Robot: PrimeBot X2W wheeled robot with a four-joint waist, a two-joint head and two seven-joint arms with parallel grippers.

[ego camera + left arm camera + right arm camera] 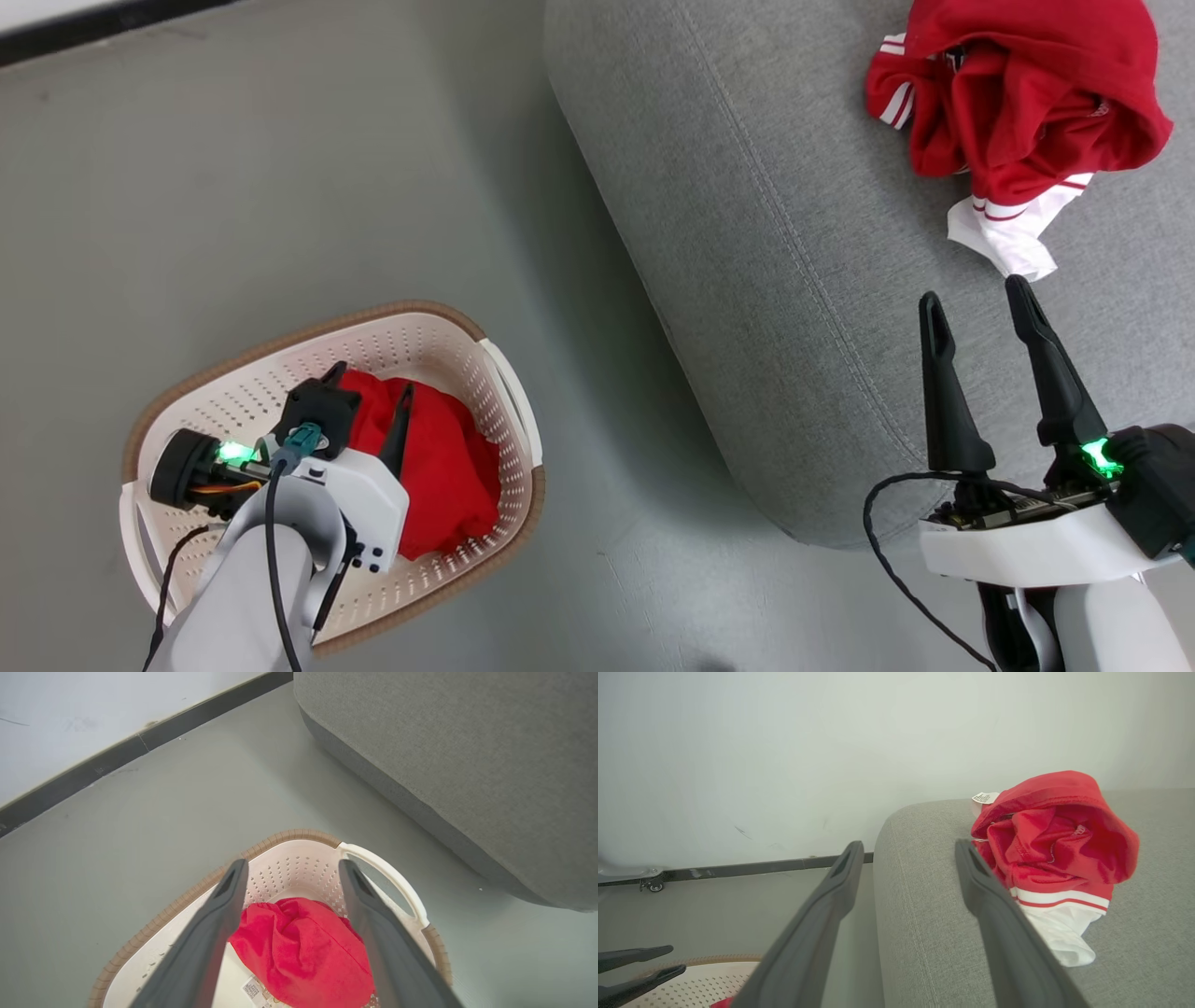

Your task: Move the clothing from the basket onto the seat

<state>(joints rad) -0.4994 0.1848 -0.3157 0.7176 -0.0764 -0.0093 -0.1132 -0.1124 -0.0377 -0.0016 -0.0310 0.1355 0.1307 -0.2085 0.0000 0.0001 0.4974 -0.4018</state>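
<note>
The basket [392, 313] stands on the floor at the lower left, with a plain red garment [448, 467] bunched inside. My left gripper [371, 381] hangs open above the basket, over the garment's left part. In the left wrist view its fingers [292, 864] straddle that garment [303, 947] without touching it, above the basket rim [299, 835]. A red garment with white striped trim [1018, 93] lies crumpled on the grey seat [794, 233]. My right gripper [973, 291] is open over the seat, just below the garment's white hem. The right wrist view shows this gripper [909, 845] left of the striped garment [1055, 849].
The seat's rounded edge [467, 765] runs close to the basket's right handle [397, 882]. A dark baseboard [93, 765] lines the white wall beyond grey floor. A small caster [654, 885] sits by the wall. A paper label [252, 989] lies on the basket's bottom.
</note>
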